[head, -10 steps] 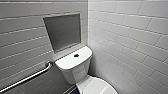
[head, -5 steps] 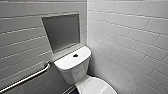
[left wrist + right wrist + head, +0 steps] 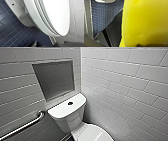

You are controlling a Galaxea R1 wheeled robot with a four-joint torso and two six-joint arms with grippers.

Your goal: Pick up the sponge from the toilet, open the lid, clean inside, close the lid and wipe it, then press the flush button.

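One sponge [image 3: 144, 22] clamped in right pincer [image 3: 145, 44] — one lid [image 3: 56, 16] down — left pincer [image 3: 53, 44] unclear

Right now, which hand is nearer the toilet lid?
Left. The lid looms close beside that wrist; the right wrist, against the sponge, hangs over blue floor tiles with the toilet farther off.

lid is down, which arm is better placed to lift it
Left, probably: its wrist camera sits close beside the closed lid, while the right arm seems busy holding the sponge, which looms large in the right wrist view.
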